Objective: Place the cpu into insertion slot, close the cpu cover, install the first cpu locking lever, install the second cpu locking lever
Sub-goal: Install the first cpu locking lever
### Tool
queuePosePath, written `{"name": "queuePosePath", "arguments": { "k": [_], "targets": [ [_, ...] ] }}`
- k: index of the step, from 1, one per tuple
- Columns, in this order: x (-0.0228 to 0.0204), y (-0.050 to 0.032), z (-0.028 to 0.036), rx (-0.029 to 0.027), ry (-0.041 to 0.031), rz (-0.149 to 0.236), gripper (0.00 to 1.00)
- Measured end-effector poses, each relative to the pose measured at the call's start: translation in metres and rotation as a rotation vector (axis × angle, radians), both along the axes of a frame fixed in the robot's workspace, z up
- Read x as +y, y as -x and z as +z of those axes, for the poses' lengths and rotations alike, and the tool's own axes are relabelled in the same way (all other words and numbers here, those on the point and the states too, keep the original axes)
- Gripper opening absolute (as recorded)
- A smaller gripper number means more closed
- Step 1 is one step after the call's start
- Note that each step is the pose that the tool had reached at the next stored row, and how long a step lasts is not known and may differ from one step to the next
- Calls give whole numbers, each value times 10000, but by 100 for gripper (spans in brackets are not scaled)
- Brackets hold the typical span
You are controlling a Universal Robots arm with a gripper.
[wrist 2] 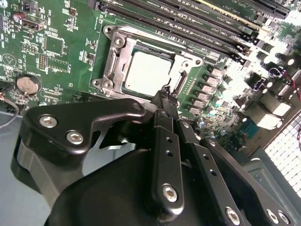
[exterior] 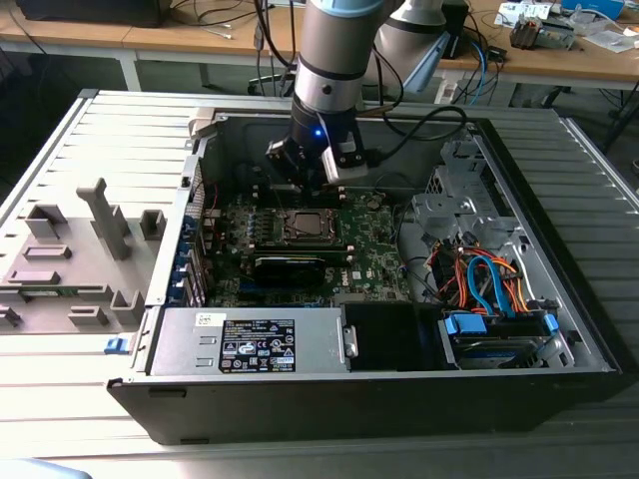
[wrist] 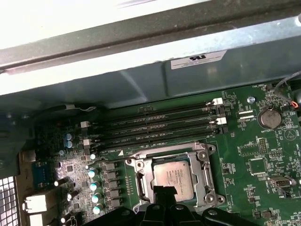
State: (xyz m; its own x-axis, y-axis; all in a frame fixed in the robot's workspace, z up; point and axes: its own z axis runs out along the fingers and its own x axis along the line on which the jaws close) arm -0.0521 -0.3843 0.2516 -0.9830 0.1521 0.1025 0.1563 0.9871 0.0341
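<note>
I am steering the arm from far away, and right now the pincer (wrist 2: 165, 96) hangs low inside the open computer case (exterior: 559, 329), just above the edge of the insertion slot (wrist 2: 113, 59). In the second wrist view its two black fingertips (wrist 2: 170, 100) sit pressed together with nothing between them, so I say it is closed and holding nothing.

The cpu (wrist 2: 148, 73) is already lying flat in the slot; I see its silvery top in both wrist views (wrist: 175, 176). The cpu cover (wrist: 170, 157) looks like it is down over the chip as a silver frame around it, though I cannot be sure it is pressed fully flat. I cannot pick out the two thin locking levers clearly.

To do this step well, I think I should push slowly and straight with the closed tip and stay off the chip's top. The little round parts (wrist: 96, 186) and the long black memory slots (wrist: 160, 127) are just beside the socket, so I must not slide sideways into them.

There is a white label (wrist: 197, 59) on the case wall and another label on the grey box (exterior: 255, 344) in front, but I cannot read the small writing. The writing on the chip is too faint as well.
</note>
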Motion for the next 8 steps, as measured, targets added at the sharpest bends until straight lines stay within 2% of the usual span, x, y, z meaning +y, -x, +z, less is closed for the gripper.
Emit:
{"name": "queuePosePath", "arguments": {
  "k": [8],
  "targets": [
    [0,0,0,0,0,539,11]
  ]
}}
